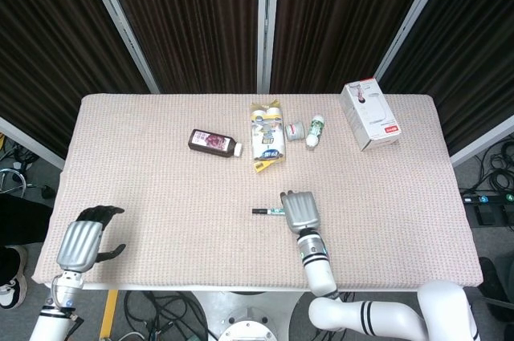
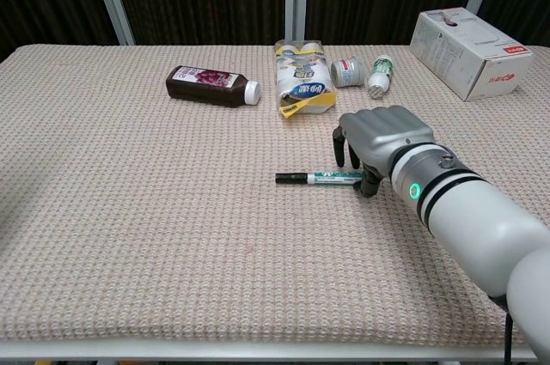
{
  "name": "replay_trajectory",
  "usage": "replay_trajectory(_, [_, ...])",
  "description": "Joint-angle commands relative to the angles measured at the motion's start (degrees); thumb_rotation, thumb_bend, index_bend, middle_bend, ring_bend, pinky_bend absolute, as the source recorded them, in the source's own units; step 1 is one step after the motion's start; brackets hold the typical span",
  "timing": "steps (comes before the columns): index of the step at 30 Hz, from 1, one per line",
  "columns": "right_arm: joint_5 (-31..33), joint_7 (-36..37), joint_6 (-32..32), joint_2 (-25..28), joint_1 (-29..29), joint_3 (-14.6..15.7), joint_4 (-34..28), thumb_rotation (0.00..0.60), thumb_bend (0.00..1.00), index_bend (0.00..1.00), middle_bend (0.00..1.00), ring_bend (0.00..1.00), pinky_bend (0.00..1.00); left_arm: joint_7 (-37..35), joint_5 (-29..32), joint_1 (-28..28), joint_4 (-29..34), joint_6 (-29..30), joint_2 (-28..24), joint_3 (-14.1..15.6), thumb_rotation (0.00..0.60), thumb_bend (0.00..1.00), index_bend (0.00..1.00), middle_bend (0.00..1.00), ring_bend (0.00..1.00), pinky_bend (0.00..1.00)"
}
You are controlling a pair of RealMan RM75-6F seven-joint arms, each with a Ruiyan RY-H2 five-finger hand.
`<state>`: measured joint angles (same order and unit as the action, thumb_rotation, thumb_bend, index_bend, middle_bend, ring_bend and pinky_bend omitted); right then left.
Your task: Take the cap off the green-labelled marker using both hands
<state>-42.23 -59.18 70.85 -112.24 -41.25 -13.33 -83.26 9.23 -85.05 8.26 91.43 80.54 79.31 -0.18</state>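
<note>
The green-labelled marker (image 2: 331, 178) lies flat near the table's middle, its black cap at the left end. In the head view only the cap end of the marker (image 1: 267, 212) shows. My right hand (image 2: 378, 135) hovers over the marker's right end, fingers hanging down behind it and the thumb in front, touching or nearly touching it. Whether they squeeze it is not plain. In the head view the right hand (image 1: 300, 210) covers that end. My left hand (image 1: 81, 243) hovers over the table's front-left corner, loosely curled, holding nothing.
Along the back stand a dark juice bottle (image 2: 210, 85) on its side, a tissue pack (image 2: 302, 77), a small white jar (image 2: 347, 71), a small green-labelled bottle (image 2: 381, 73) and a white box (image 2: 468, 41).
</note>
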Motion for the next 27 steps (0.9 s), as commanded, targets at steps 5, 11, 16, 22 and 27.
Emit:
replay_trajectory(5, [0.6, -0.2, 0.2, -0.6, -0.3, 0.3, 0.8, 0.600, 0.22, 0.45, 0.45, 0.74, 0.86, -0.7, 0.0, -0.3, -0.7, 0.0, 0.2, 0.4, 0.600, 0.15, 0.28, 0.29, 0.22, 0.26])
replay_trajectory(11, [1.0, 0.0, 0.2, -1.3, -0.6, 0.5, 1.8, 0.600, 0.23, 0.45, 0.45, 0.74, 0.86, -1.4, -0.1, -0.6, -1.4, 0.1, 0.4, 0.6, 0.600, 0.15, 0.28, 0.29, 0.22, 0.26])
replay_trajectory(16, [0.5, 0.3, 0.8, -1.9, -0.6, 0.6, 2.5, 0.600, 0.23, 0.47, 0.47, 0.74, 0.86, -1.8, 0.0, -0.8, -1.8, 0.1, 0.7, 0.7, 0.600, 0.15, 0.28, 0.29, 0.22, 0.26])
replay_trajectory(22, [0.1, 0.4, 1.4, -2.3, -0.6, 0.5, 3.1, 0.600, 0.23, 0.49, 0.49, 0.74, 0.86, -1.8, 0.5, -0.5, -1.8, -0.5, 1.0, 0.4, 0.600, 0.15, 0.28, 0.29, 0.22, 0.26])
replay_trajectory(27, [0.5, 0.0, 1.4, -2.5, -0.8, 0.2, 3.3, 0.600, 0.24, 0.51, 0.50, 0.74, 0.86, -1.4, 1.0, -0.3, -1.6, -1.0, 1.2, 0.0, 0.600, 0.16, 0.28, 0.29, 0.22, 0.26])
